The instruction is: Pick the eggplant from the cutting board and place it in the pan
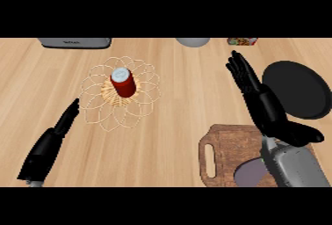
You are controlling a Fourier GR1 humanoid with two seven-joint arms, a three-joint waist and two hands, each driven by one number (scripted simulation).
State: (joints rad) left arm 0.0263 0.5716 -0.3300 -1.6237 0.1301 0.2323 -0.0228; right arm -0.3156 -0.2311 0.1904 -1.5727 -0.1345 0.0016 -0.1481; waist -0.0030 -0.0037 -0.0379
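Cutting board (224, 149): eggplant (250, 173) below right hand (269, 110)

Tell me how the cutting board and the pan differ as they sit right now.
The cutting board is brown wood, rectangular with rounded corners and a slot handle; the pan is black and round. The board lies near the view's lower edge, partly under the right hand and its forearm; the pan lies farther back, right of that hand. The eggplant shows on the board, not in the pan. Both lie flat on the counter.

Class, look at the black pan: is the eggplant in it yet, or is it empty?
Empty. The pan shows only bare black surface; the eggplant lies on the cutting board.
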